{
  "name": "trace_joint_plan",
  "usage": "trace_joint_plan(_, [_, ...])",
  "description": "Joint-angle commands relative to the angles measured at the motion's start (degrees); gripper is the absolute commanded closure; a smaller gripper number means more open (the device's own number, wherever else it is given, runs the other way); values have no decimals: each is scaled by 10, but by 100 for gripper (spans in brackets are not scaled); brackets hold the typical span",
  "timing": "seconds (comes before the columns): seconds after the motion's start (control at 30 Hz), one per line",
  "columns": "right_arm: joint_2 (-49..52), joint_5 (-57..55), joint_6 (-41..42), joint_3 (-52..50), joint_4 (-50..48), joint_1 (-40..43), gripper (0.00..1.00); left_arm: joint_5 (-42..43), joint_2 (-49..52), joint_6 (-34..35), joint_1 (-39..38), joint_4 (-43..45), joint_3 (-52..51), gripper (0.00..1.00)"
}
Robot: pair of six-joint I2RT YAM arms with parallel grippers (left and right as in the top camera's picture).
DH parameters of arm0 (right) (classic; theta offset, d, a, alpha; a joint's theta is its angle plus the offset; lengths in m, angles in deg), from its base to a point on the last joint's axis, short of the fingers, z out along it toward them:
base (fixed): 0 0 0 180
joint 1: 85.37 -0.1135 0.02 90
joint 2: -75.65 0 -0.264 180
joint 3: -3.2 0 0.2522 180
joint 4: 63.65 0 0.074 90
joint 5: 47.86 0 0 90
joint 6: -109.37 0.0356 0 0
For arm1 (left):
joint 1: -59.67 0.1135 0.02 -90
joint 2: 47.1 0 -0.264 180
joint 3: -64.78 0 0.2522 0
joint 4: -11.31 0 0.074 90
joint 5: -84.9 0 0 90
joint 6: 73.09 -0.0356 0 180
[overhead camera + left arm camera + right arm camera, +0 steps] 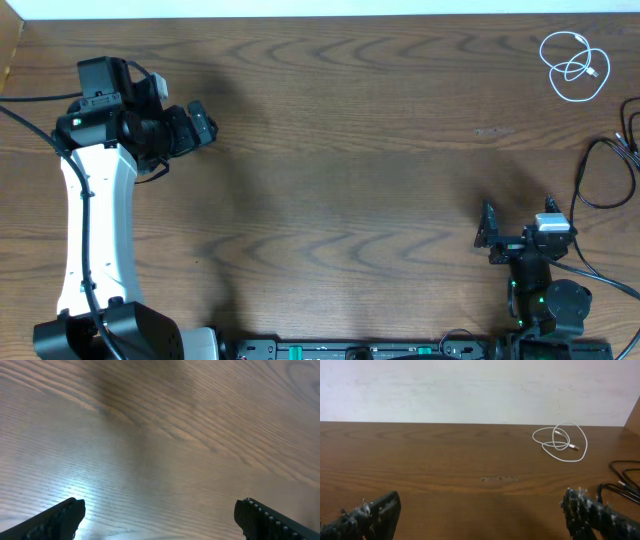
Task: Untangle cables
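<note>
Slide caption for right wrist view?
Open right gripper facing coiled white cable on the table, black cables at right.

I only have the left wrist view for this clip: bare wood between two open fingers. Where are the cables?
Observer: A white cable lies coiled in the far right corner of the table, a long way from the left end effector.
Operator: Any black ones?
Observer: A black cable loops at the right edge, nearer the robot than the white one and apart from it.
Operator: Is the right arm on them?
Observer: No. The right end effector is open and empty, short of both cables.
</note>
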Motion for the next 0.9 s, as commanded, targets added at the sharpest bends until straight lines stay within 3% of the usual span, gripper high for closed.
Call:
trace_joint_plan(0.0, [-5,-4,7,-6,0,4,1,-92,-30,-3,3,-2,5,0])
trace_joint_plan(0.2, [-5,-4,7,-6,0,4,1,-155,-166,-10,-2,-1,-12,0])
trace_joint_plan(0.4, [-5,-4,8,-6,0,4,1,-158,-330,-27,-22,34,-60,0])
trace_joint_plan(0.6, [-5,-4,7,-6,0,4,1,-150,-497,-39,-44,191,-220,0])
trace_joint_plan(0.87, [-5,-4,8,-6,0,4,1,-107,-664,-64,-68,462,-529,0])
